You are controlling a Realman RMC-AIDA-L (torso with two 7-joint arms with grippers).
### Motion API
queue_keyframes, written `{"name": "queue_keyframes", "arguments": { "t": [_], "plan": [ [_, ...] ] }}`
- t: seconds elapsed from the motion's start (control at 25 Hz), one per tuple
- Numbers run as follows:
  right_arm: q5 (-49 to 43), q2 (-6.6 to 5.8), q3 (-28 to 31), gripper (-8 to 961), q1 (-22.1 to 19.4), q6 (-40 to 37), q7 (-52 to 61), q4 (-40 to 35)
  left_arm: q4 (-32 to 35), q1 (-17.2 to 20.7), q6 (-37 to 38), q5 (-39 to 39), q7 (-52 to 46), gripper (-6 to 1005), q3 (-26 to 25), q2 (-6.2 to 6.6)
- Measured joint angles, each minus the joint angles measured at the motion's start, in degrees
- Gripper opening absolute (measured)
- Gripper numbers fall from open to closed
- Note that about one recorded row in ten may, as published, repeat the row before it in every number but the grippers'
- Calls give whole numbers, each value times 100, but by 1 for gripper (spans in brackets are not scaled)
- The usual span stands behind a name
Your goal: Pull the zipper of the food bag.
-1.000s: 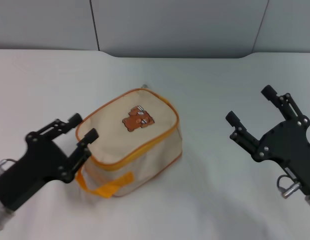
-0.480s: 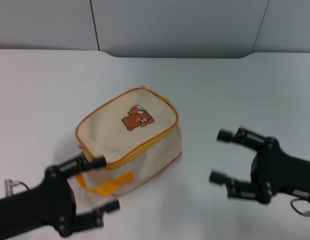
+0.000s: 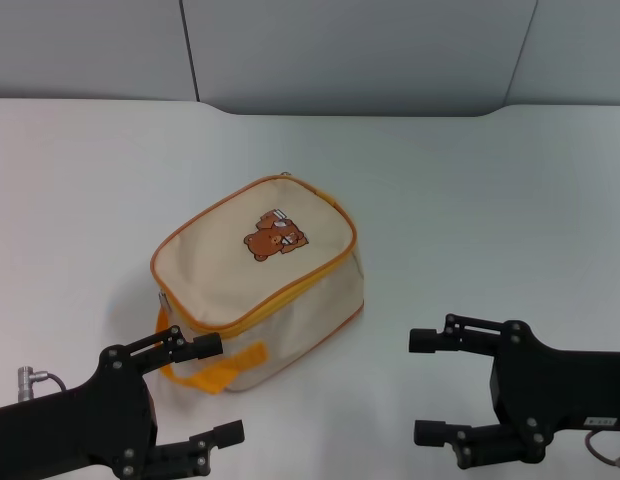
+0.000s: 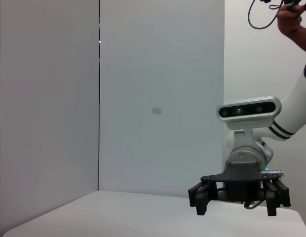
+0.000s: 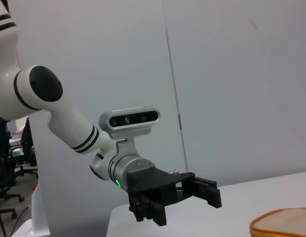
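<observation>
Food bag (image 3: 255, 283): sitting mid-bench on white bench (image 3: 470, 200), boxy cream fabric, orange piping, soft sides sagging slightly. Zipper (image 3: 286, 174): tiny silver tab showing at far top edge. Left gripper (image 3: 212, 392) hovering near strap side, fingers spread, gripping nothing. Right gripper (image 3: 424, 386) hovering apart from bag, fingers likewise released. Risking: snagging the strap instead of the tab; unpinned bag sliding under pull.

Matt cloth food bag (image 3: 258, 283); smooth, seemingly matt white table (image 3: 470, 200).
</observation>
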Motion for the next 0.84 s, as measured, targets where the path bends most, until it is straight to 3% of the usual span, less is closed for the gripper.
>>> {"name": "queue_keyframes", "arguments": {
  "t": [0.84],
  "plan": [
    [0,19,-4,838,-40,4,-179,7,-26,-11,-68,-12,232,810,13,-79]
  ]
}}
